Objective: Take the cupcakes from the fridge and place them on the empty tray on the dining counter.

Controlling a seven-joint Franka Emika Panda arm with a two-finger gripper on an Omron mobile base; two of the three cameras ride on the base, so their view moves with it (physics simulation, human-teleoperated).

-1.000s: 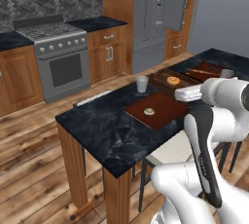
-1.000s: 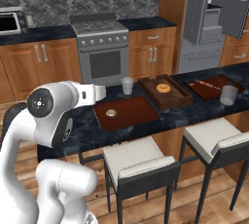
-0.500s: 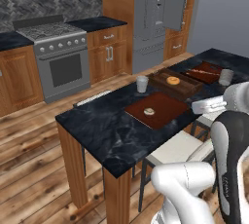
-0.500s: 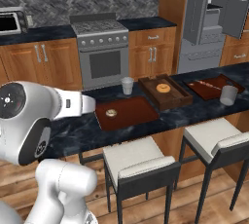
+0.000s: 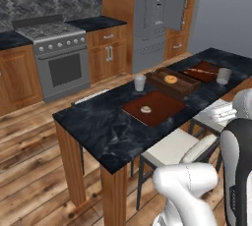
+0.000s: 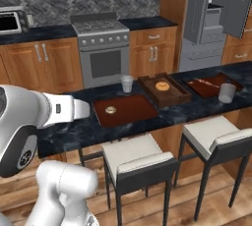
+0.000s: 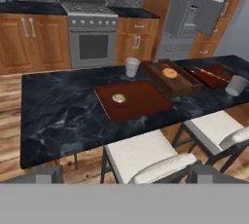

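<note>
While the tall grey French-door fridge (image 6: 212, 21) stood open behind, the long dark marbled dining counter (image 7: 63, 116) lay in front.
The flat reddish-brown rectangular tray (image 7: 133, 100) rested on it, bearing one small tan-topped cupcake (image 7: 118, 98); the two-finger gripper (image 7: 124, 172) hung back over the white-seated stools (image 7: 141, 157), jaws spread, holding nothing.
</note>
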